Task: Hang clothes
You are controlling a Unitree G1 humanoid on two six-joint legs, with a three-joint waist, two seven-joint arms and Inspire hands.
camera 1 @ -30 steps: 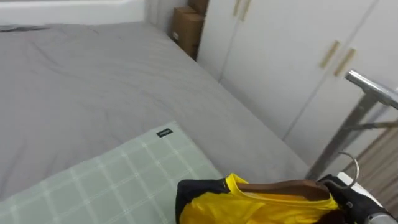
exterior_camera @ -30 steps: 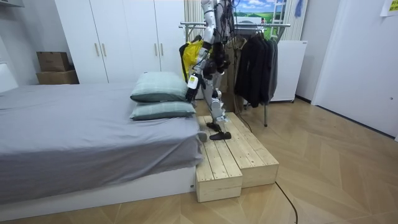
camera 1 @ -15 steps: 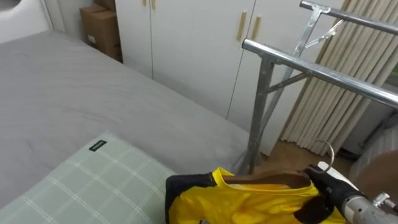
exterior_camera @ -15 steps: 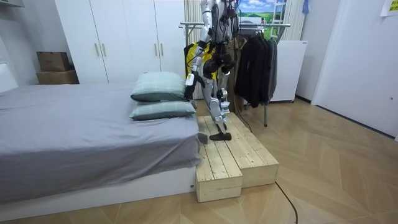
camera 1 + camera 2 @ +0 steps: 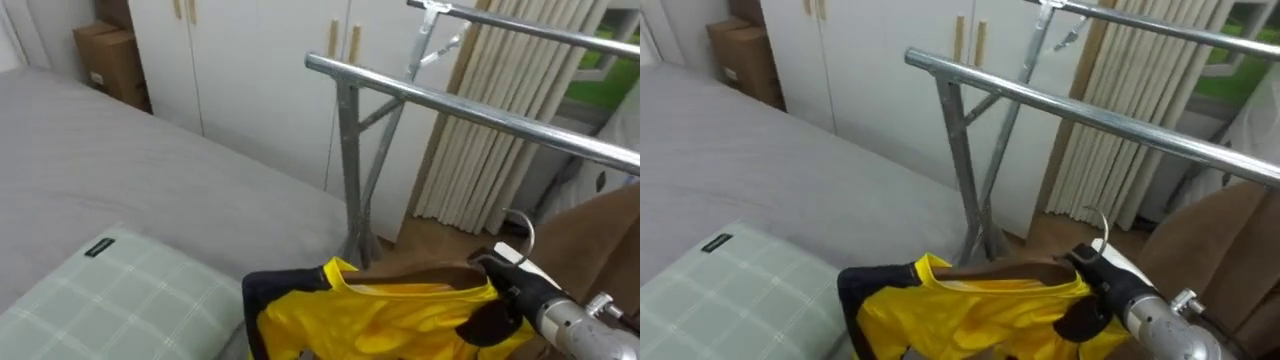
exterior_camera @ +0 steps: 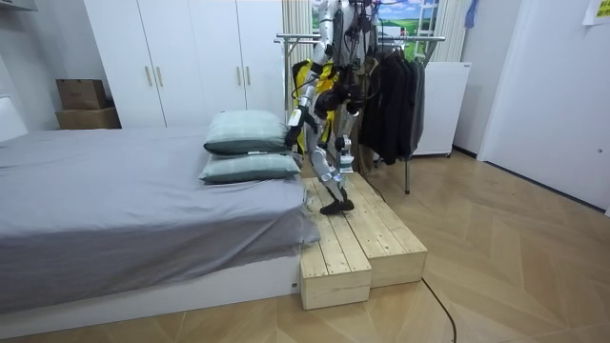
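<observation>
At about 5 o'clock in the eye view, the right hand (image 5: 512, 290) has its fingers (image 5: 490, 320) curled round the neck of a wooden hanger (image 5: 420, 278) just below its hook, and the yellow garment (image 5: 370, 320) hangs on that hanger, held in the air. The clothes rack's rail (image 5: 470, 103) runs above it from 12 to 3 o'clock, apart from the hook; a green checked pillow (image 5: 110, 295) lies at 8 o'clock on the grey bed (image 5: 150, 170). The robot stands on a wooden platform (image 6: 357, 238) between bed and rack, its left hand (image 6: 292, 121) hanging low by the pillows; whether it grips anything I cannot tell.
</observation>
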